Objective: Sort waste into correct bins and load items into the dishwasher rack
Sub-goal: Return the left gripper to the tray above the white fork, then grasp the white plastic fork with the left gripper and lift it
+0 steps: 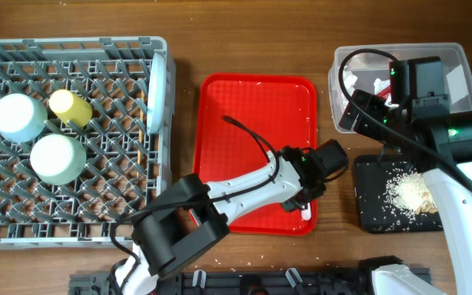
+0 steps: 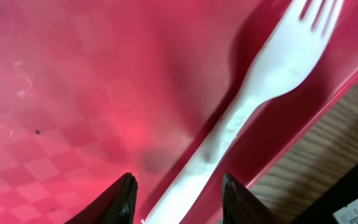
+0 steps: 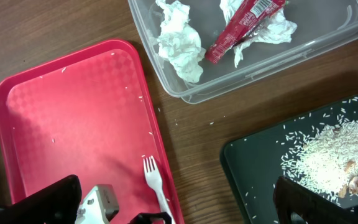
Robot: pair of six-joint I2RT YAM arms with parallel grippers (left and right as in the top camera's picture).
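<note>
lying flat near the right rim of the red tray (image 1: pixel 252 106), close to its near right corner, is a white plastic fork (image 2: pixel 253 93): smooth, one-piece, with a slim handle widening into a shallow head and short tines. its long axis runs roughly along that rim, a little slanted, with the tines toward the far side of the surface and the handle end toward the near side.

the left arm (image 1: pixel 244 192) stretches slantwise from the near edge across the tray's near right part, its wrist tipped down over the fork. the left jaws stand part-way apart, one on each side of the handle, with a gap of tray showing on both sides; they do not touch it.

the right arm (image 1: pixel 449 139) is held up above the clear tub (image 3: pixel 241 87) and the black tray (image 3: pixel 253 162), its jaws spread wide and holding nothing. white tissue (image 3: pixel 179 43) and a red sachet (image 3: pixel 241 25) lie in the tub; rice (image 3: pixel 328 158) lies on the black tray.
</note>
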